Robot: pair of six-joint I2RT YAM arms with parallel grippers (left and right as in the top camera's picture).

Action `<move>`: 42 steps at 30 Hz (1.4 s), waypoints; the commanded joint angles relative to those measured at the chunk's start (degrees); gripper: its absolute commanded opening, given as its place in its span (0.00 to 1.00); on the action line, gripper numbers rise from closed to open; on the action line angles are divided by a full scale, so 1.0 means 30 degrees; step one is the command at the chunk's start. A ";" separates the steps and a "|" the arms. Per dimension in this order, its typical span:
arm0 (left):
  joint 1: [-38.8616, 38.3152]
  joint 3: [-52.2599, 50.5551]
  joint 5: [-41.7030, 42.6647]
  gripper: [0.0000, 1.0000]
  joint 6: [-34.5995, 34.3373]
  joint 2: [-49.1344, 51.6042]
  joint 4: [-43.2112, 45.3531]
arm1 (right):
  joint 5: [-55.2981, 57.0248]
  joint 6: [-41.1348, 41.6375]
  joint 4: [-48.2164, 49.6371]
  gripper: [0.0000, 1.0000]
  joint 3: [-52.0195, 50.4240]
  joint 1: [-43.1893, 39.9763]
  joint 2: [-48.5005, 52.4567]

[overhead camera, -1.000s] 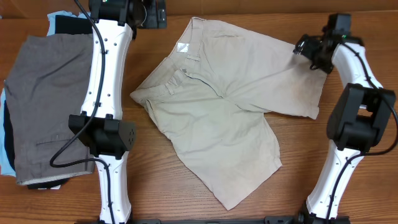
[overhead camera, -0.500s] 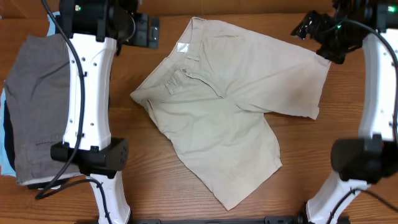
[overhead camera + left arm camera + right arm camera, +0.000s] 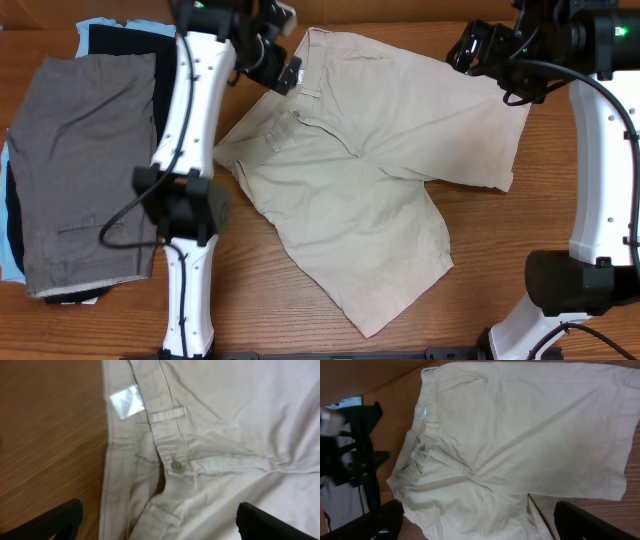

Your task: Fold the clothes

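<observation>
Light beige khaki shorts [image 3: 360,170] lie spread flat mid-table, waistband toward the upper left, one leg toward the right and one toward the front. My left gripper [image 3: 280,62] hovers open over the waistband's top end. Its wrist view shows the white label [image 3: 127,401], a belt loop and the button [image 3: 176,466] below, with both dark fingertips [image 3: 55,522] wide apart. My right gripper [image 3: 468,50] hangs open above the upper right leg, high enough for nearly the whole shorts [image 3: 520,445] to show. Neither gripper holds cloth.
A stack of clothes lies at the left edge: grey shorts [image 3: 80,170] on top, with a black piece [image 3: 115,40] and light-blue cloth [image 3: 100,22] under them. The white arm links [image 3: 185,130] stand between stack and shorts. Bare wood [image 3: 520,220] shows at right.
The left arm has swung in toward the khaki shorts and the right has risen away from them: the left gripper moved right to the waistband, the right gripper moved left over the upper leg. The shorts have not shifted.
</observation>
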 commanded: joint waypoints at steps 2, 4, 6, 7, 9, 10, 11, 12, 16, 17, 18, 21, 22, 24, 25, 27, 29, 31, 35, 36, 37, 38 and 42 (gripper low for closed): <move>-0.0277 -0.0124 0.1100 1.00 0.1676 0.2681 0.0204 | 0.0372 -0.0138 0.0124 0.99 0.0146 -0.0102 -0.0080; -0.0270 -0.0124 0.1406 1.00 0.1668 0.3468 0.0095 | 0.0656 -0.0131 0.0131 0.99 0.0146 -0.0102 -0.0080; -0.0270 -0.0124 0.1763 1.00 0.1661 0.4007 -0.0007 | 0.0852 -0.0131 0.0131 0.99 0.0146 -0.0102 -0.0080; -0.0270 -0.0124 0.1923 0.99 0.1668 0.4182 -0.0029 | 0.0940 -0.0124 0.0131 0.99 0.0146 -0.0102 -0.0080; -0.0277 -0.0124 0.2266 0.97 0.1668 0.4320 -0.0160 | 0.0998 -0.0124 0.0189 0.99 0.0146 -0.0102 -0.0080; -0.0291 -0.0124 0.2390 0.95 0.1668 0.4328 -0.0219 | 0.0998 -0.0131 0.0233 0.99 0.0146 -0.0102 -0.0080; -0.0306 -0.0124 0.2543 0.93 0.1668 0.4328 -0.0277 | 0.0998 -0.0124 0.0299 1.00 0.0146 -0.0102 -0.0073; -0.0306 -0.0124 0.2667 0.90 0.1668 0.4328 -0.0350 | 0.0998 -0.0124 0.0350 0.99 0.0146 -0.0102 -0.0066; -0.0335 -0.0124 0.3286 0.74 0.1661 0.4415 -0.1064 | 0.0998 -0.0124 0.0372 0.99 0.0146 -0.0102 -0.0066; -0.0372 -0.0124 0.3271 0.68 0.1661 0.4488 -0.1246 | 0.0984 -0.0124 0.0372 0.99 0.0146 -0.0102 -0.0051; -0.0415 -0.0124 0.3249 0.63 0.1661 0.4524 -0.1392 | 0.0984 -0.0117 0.0364 0.99 0.0146 -0.0102 -0.0036; -0.0474 -0.0211 0.3031 0.50 0.1661 0.4532 -0.1625 | 0.0991 -0.0124 0.0313 0.99 0.0146 -0.0102 -0.0015; -0.0481 -0.0211 0.2973 0.43 0.1661 0.4532 -0.1676 | 0.0998 -0.0131 0.0284 0.99 0.0146 -0.0102 -0.0015; -0.0481 -0.0211 0.2776 0.24 0.1566 0.4532 -0.1668 | 0.1005 -0.0131 0.0219 0.99 0.0146 -0.0102 -0.0015; -0.0481 -0.0211 0.2528 0.10 0.1355 0.4532 -0.1581 | 0.1005 -0.0131 0.0211 0.99 0.0131 -0.0102 -0.0015; -0.0466 -0.0160 0.1698 0.04 0.0758 0.4459 -0.1443 | 0.1005 -0.0131 0.0240 0.99 0.0058 -0.0102 -0.0015; -0.0444 0.0044 0.0495 0.04 0.0160 0.4240 -0.1530 | 0.1064 -0.0124 0.0299 0.99 -0.0182 -0.0102 -0.0015; -0.0372 0.0525 -0.1020 0.04 -0.0648 0.3810 -0.1705 | 0.1122 -0.0117 0.0342 0.99 -0.0619 -0.0102 -0.0015; -0.0306 0.1457 -0.3147 0.04 -0.1851 0.2922 -0.1960 | 0.1115 -0.0044 0.0838 0.99 -0.1858 -0.0102 -0.0015; -0.0306 0.1610 -0.3796 0.04 -0.2324 0.2404 -0.1996 | 0.1115 -0.0022 0.1144 0.99 -0.2441 -0.0102 -0.0015; -0.0306 0.1625 -0.4197 0.04 -0.2623 0.1960 -0.2004 | 0.1056 0.0015 0.1472 0.99 -0.3009 -0.0102 -0.0015; -0.0306 0.1625 -0.4422 0.04 -0.2863 0.1647 -0.2018 | 0.0962 0.0015 0.1683 0.99 -0.3344 -0.0102 -0.0015; -0.0306 0.1625 -0.5202 0.04 -0.3271 0.1013 -0.2011 | 0.0525 0.0168 0.3322 0.99 -0.5763 -0.0102 -0.0015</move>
